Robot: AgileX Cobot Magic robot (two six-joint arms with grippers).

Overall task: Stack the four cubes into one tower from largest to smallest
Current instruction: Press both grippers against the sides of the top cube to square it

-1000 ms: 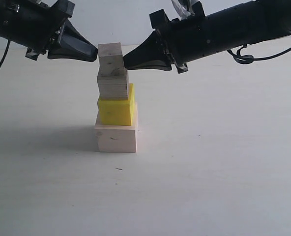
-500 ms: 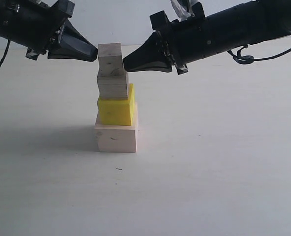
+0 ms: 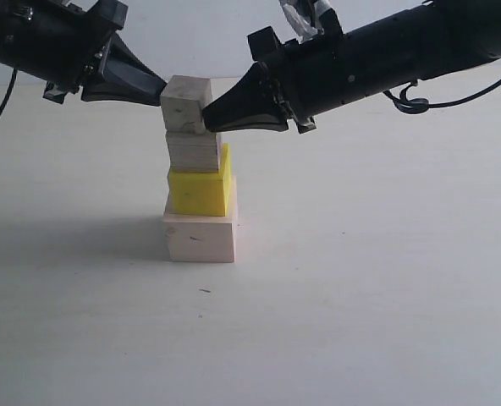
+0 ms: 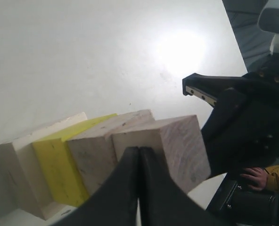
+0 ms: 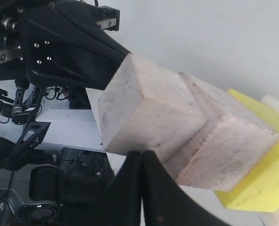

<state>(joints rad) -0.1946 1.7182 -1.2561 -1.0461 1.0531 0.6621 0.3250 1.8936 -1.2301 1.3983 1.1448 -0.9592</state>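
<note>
Left claw (image 3: 156,87) and right claw (image 3: 215,116), jaws shut and empty, touch the askew small cube (image 3: 187,103) between their tips; beneath sit medium cube (image 3: 193,152), yellow cube (image 3: 198,191), large cube (image 3: 200,239).

The small cube (image 3: 188,103), topmost at the centre of the exterior view, is showing bare pale wood, matt, with faint grain and dark specks; in the right wrist view its faces are looking slightly rough. The medium cube (image 3: 193,152) is showing the same unfinished wood. The yellow cube (image 3: 198,191) is wearing an even bright colour, smooth and matt. The large cube (image 3: 200,238), lowest, is looking like pale, smooth bare wood with small marks. The bench (image 3: 360,279) is appearing white, smooth and matt, giving off a soft glare in the left wrist view. The left gripper (image 3: 162,87) and right gripper (image 3: 208,116) are showing black jaws, smooth and faintly glossy, looking like plastic.
</note>
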